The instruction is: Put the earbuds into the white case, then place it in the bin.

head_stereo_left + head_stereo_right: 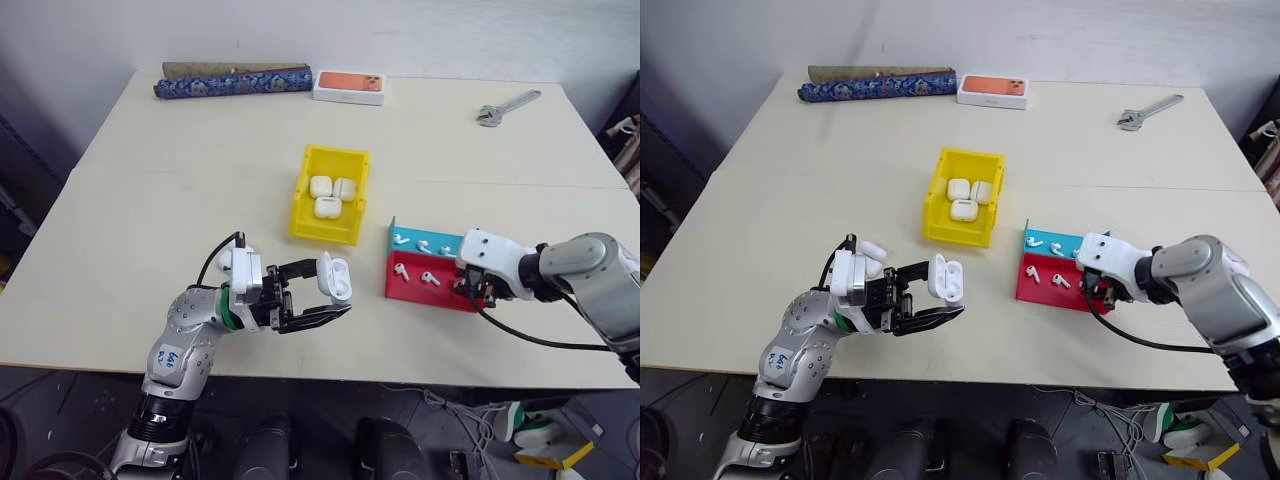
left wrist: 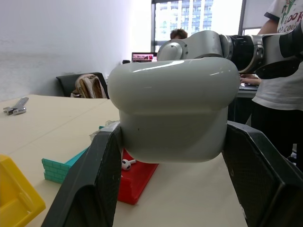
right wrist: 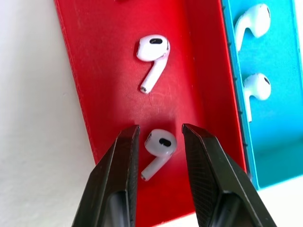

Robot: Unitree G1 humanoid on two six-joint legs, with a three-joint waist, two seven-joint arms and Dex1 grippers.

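A: Holding anything?
B: Left end effector (image 1: pixel 312 299) grips the white case (image 1: pixel 335 276), lid open, above the near table (image 1: pixel 150 180).
A: Right?
B: Right end effector (image 3: pixel 160 130), released, straddles an earbud (image 3: pixel 160 145) in the red tray (image 3: pixel 94 71), right of the bin (image 1: pixel 352 160).

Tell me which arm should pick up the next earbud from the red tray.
Right. The right pincer hangs open over the red tray with an earbud between its fingers. The left pincer is shut on the open white case, away from the tray.
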